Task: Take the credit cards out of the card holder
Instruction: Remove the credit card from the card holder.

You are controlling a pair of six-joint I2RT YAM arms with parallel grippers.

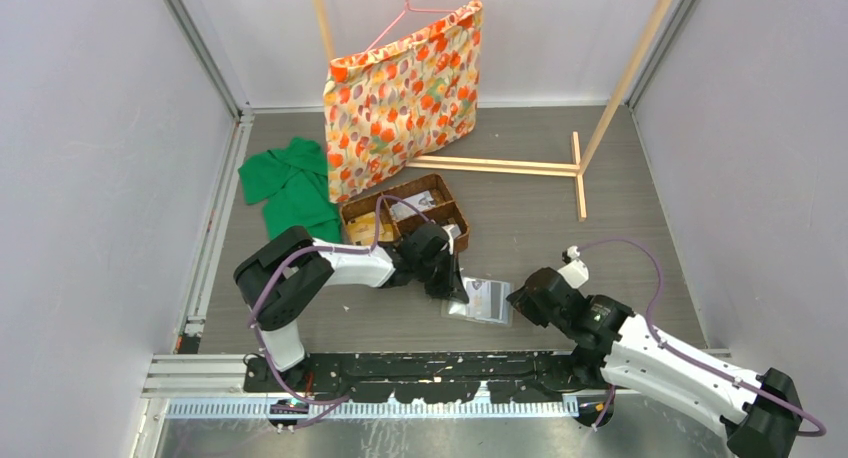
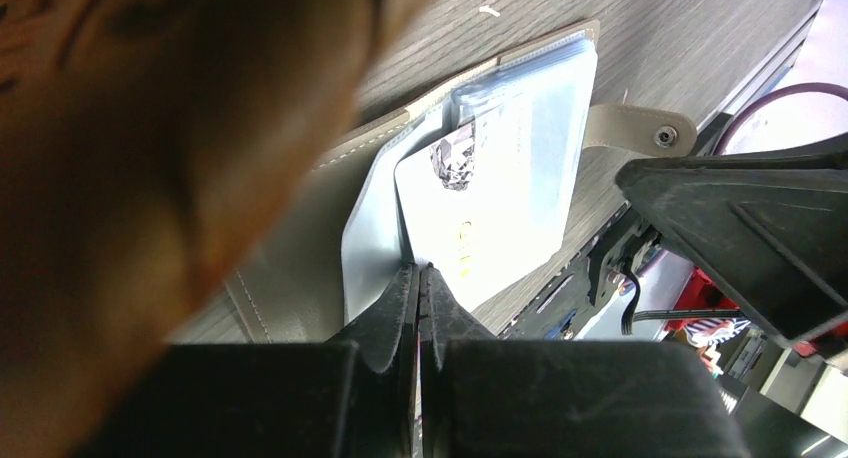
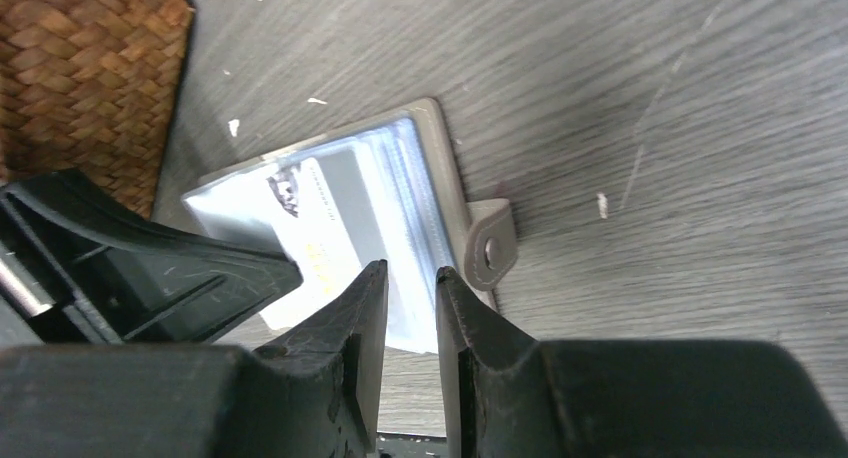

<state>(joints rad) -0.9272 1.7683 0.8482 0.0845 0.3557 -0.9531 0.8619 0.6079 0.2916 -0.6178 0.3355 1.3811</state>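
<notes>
We see left fingers clenched on credit card edge; card holder open on bench, right fingers barely parted at its rim, hold unclear. We risk dragging holder, thin pinch slipping

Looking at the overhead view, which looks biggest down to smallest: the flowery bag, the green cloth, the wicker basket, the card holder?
1. flowery bag, though it hangs nearer the camera.
2-3. green cloth and wicker basket: too close to rank, as the left arm hides part of the basket.
4. card holder.

Wicker basket, green cloth beside, floral bag, wooden rack.
</notes>
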